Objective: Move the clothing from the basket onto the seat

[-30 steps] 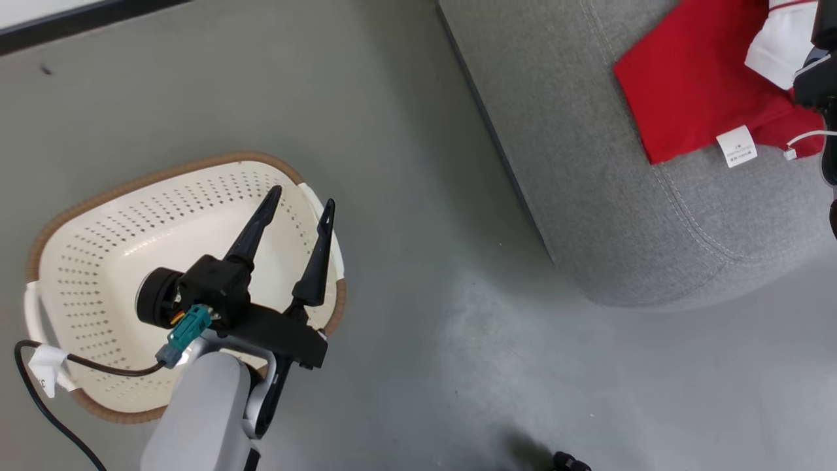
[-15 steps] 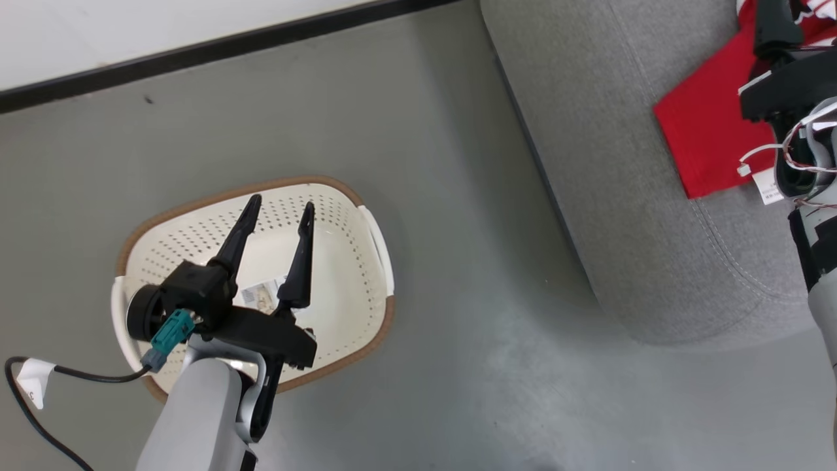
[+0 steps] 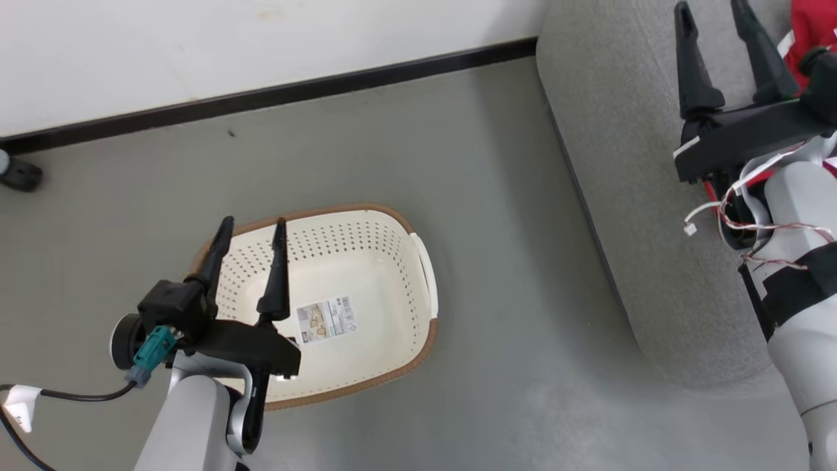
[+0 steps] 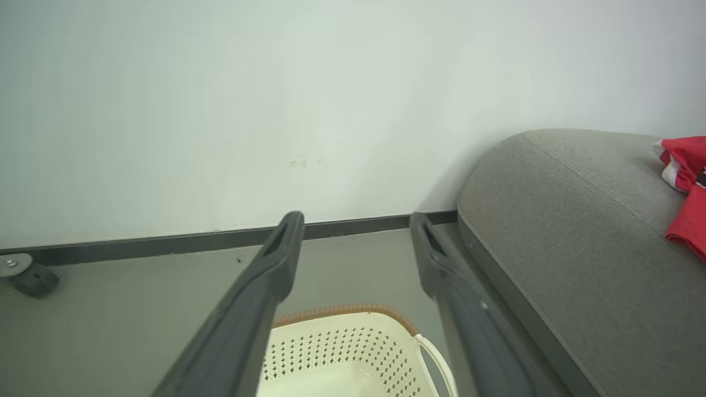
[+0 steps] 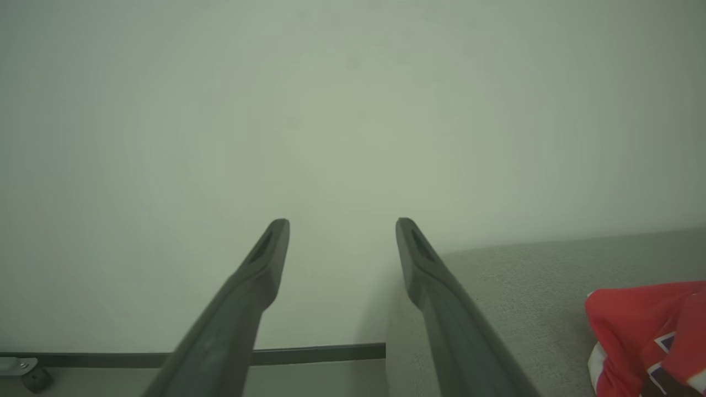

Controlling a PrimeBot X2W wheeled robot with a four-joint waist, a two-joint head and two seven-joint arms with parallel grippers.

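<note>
The cream basket (image 3: 392, 261) with its brown rim stands on the grey floor; only a label sticker (image 3: 325, 319) lies inside it. My left gripper (image 3: 254, 226) hangs open over the basket's left part, fingers apart and bare. In the left wrist view the same gripper (image 4: 358, 220) points toward the wall above the basket (image 4: 342, 342). Red clothing (image 3: 811, 29) lies on the grey seat (image 3: 628, 163) at the far right. My right gripper (image 3: 713, 10) stands open above the seat, holding nothing. The right wrist view shows its gripper (image 5: 342, 223) and the clothing (image 5: 645, 331) on the seat (image 5: 524, 286).
A white wall with a black skirting board (image 3: 274, 98) runs behind the basket. A small dark caster (image 3: 18, 173) sits by the skirting at the left. Grey floor lies between the basket and the seat. A black cable (image 3: 65, 392) trails from my left wrist.
The head camera has swung, so the wall and skirting came into view and the basket shifted right. My right gripper has come more fully into view over the seat. Both grippers stayed open.
</note>
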